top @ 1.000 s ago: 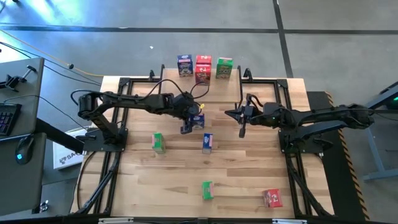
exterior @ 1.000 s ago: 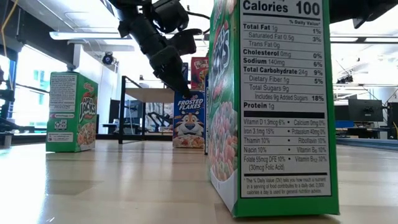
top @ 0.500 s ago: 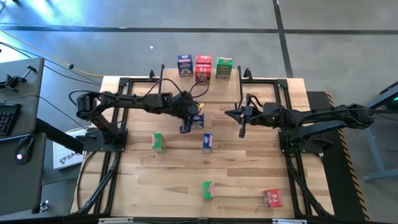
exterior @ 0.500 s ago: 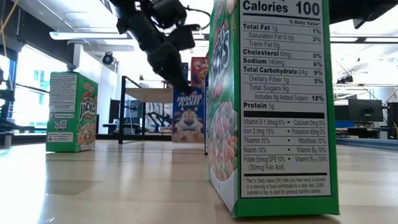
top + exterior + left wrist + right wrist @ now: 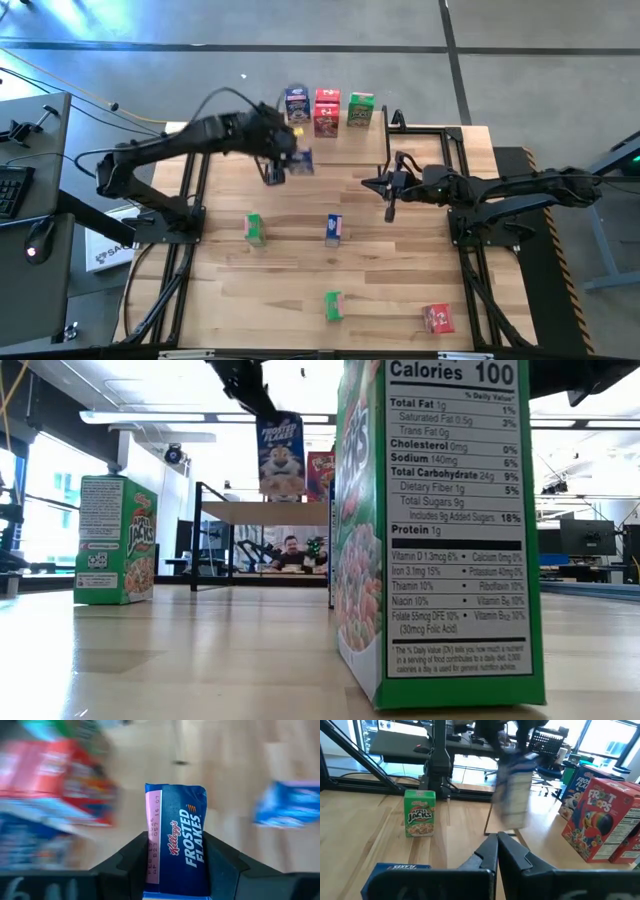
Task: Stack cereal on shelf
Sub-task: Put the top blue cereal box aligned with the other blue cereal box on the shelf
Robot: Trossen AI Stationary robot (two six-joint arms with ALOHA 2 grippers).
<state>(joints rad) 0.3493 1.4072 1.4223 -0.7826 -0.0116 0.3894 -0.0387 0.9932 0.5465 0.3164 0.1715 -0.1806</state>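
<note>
Meanwhile, our left gripper [image 5: 283,164] had risen off the wooden tabletop [image 5: 400,270] and swung toward the shelf [image 5: 340,124] since a second before — its fingers [image 5: 125,862] clamped on a blue Frosted Flakes box [image 5: 176,842], flat printed cardboard, now hanging in the air. We counted four boxes on the shelf — one blue [image 5: 296,103], two red [image 5: 326,110], one green [image 5: 361,108] — and on the table two green, one blue, one red. Our right gripper [image 5: 389,211] waited near mid-table, fingers pressed together.
</note>
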